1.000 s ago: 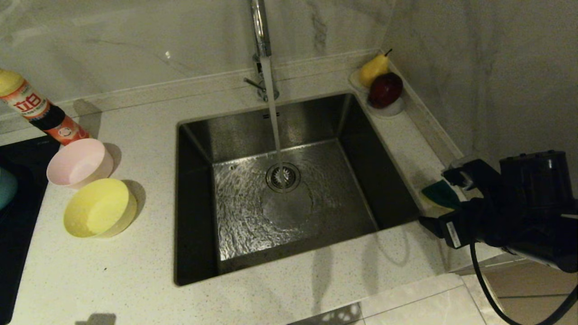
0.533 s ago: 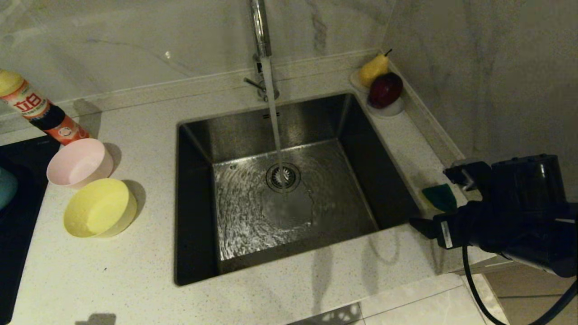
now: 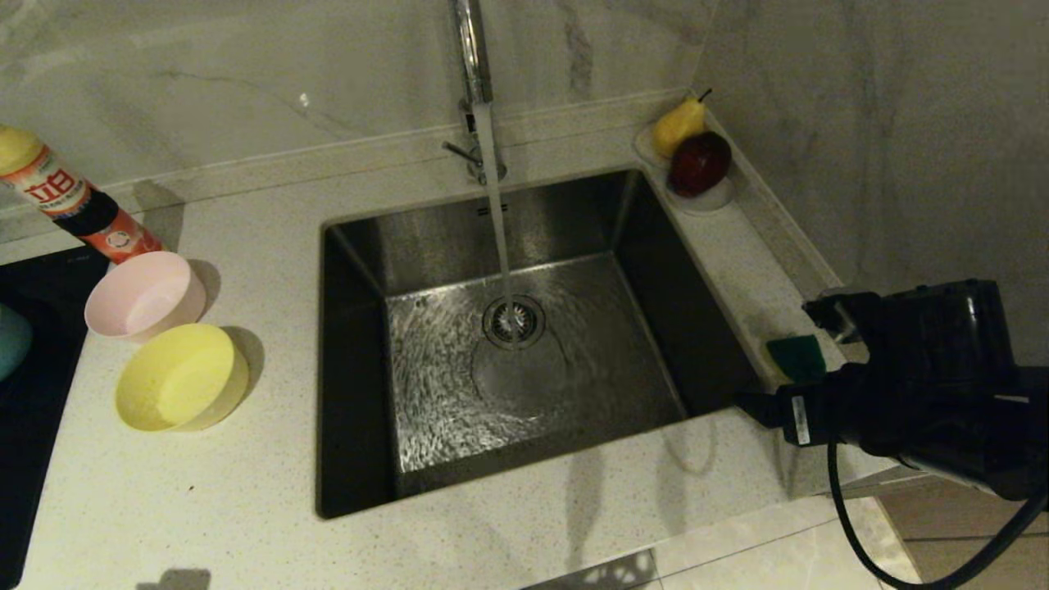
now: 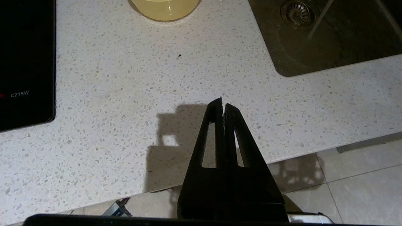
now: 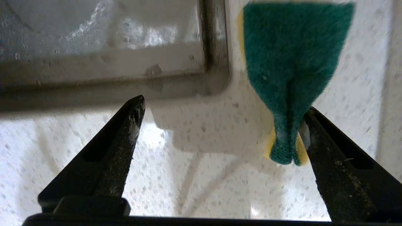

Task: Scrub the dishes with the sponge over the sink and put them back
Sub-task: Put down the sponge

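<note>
Sponge lying on the counter beside the sink, right gripper spread wide

Head view: water is being run into the sink (image 3: 524, 344); the sponge (image 3: 795, 357) is being reached for at its right rim. Left wrist view: the left gripper (image 4: 222, 105) is being kept closed. Right wrist view: the right gripper (image 5: 221, 108) is being held apart, one finger beside the sponge.

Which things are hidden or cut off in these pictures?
- Blue bowl: head view, cut by the edge.
- Sponge: head view, near end behind the right arm.
- Right arm: head view, cut by the edge.
- Yellow bowl: left wrist view, cut off.
</note>
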Controlling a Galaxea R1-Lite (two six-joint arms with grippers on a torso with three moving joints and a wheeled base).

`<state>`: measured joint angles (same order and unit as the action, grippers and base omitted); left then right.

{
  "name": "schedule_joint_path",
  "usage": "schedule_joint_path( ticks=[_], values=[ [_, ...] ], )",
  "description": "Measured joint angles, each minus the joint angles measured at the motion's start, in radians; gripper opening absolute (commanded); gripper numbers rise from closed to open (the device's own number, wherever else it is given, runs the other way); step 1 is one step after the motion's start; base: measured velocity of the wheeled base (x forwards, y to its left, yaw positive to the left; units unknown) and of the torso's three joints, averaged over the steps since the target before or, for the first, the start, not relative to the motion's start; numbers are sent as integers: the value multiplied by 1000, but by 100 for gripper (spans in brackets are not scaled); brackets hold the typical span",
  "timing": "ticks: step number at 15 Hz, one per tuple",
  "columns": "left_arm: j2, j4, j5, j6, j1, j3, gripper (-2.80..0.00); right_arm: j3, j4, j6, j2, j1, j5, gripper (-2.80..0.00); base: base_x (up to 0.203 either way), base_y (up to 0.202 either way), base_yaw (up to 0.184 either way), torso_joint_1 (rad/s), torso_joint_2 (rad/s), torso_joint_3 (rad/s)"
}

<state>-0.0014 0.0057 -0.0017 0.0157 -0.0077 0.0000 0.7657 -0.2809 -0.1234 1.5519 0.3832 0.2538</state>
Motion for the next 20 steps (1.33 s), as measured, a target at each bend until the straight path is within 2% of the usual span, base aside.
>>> schedule_joint_path(
  ticks=[6, 10, 11, 12, 16, 18, 20],
  values=[
    [0, 0, 0, -1, 0, 0, -280, 38, -3, 24, -44, 0, 8, 0, 0, 0, 0, 0, 0, 0],
    [0, 0, 0, -1, 0, 0, -280, 10, -2, 22, -56, 0, 5, 0, 0, 0, 0, 0, 0, 0],
    [0, 0, 0, -1, 0, 0, -280, 6, -2, 22, -59, 0, 4, -9, 0, 0, 0, 0, 0, 0],
    [0, 0, 0, 0, 0, 0, -280, 7, -3, 23, -64, 1, 4, -280, 0, 0, 0, 0, 0, 0],
    [0, 0, 0, 0, 0, 0, -280, 36, -25, 28, -105, 29, 6, -280, 0, 0, 0, 0, 0, 0],
    [0, 0, 0, 0, 0, 0, -280, 13, -96, 38, -150, 53, -1, -280, 0, 0, 0, 0, 0, 0],
    [0, 0, 0, 0, 0, 0, -280, -33, -185, 85, -213, 96, -5, -280, 0, 0, 0, 0, 0, 0]
  ],
)
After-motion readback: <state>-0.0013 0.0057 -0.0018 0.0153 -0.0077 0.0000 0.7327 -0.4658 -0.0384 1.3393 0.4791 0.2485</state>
